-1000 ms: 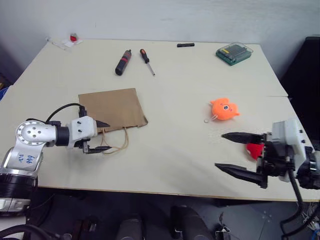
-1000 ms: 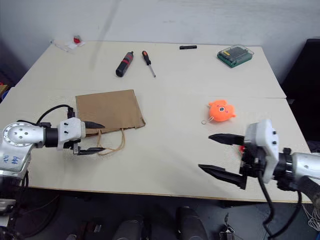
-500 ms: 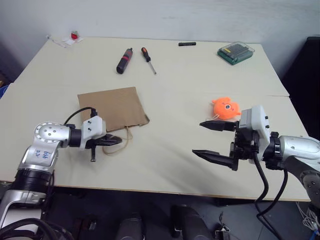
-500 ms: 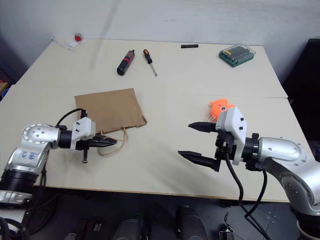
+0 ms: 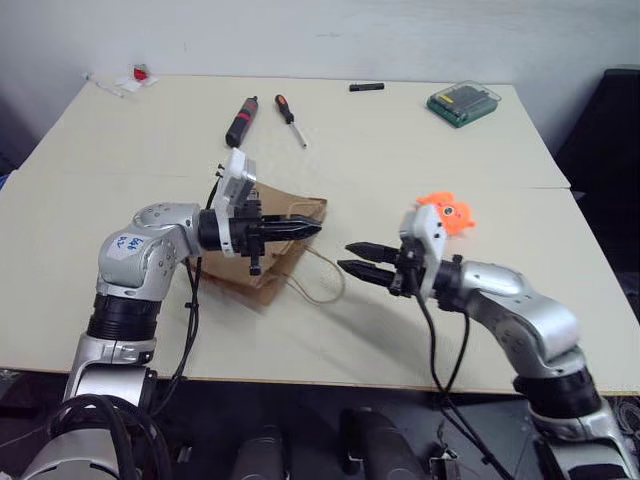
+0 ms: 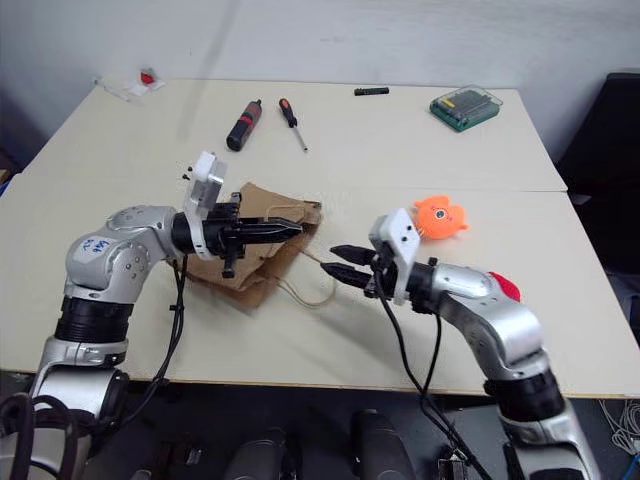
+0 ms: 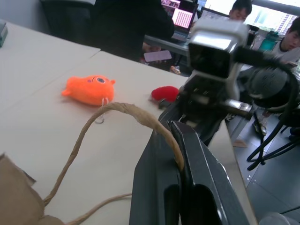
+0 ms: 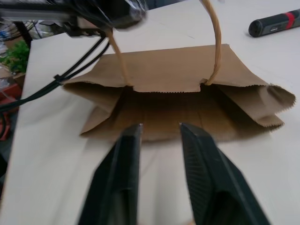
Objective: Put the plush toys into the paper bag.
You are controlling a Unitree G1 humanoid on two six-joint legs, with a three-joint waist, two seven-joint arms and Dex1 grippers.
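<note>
The brown paper bag point(image 5: 262, 268) lies on the table with its mouth edge lifted and gaping. My left gripper point(image 5: 314, 229) is shut on the bag's upper cord handle point(image 7: 117, 108) and holds it up. The lower handle point(image 5: 325, 287) rests on the table. My right gripper point(image 5: 350, 258) points at the bag's mouth point(image 8: 178, 105), its fingers a narrow gap apart with nothing between them. The orange plush toy point(image 5: 447, 212) lies on the table behind the right gripper. The red plush toy point(image 6: 503, 288) sits near the table's right edge, partly hidden by my right arm.
At the back of the table lie a black-and-red tool point(image 5: 240, 120), a screwdriver point(image 5: 288, 112), a small black item point(image 5: 366, 87) and a green box point(image 5: 462, 104). A small red-and-white item point(image 5: 135, 78) sits at the far left corner. People sit at monitors beyond the table.
My left gripper shut on the handle, then rose and swung right, lifting the bag's mouth. My right gripper moved left up to the bag, its fingers narrowing from wide apart.
</note>
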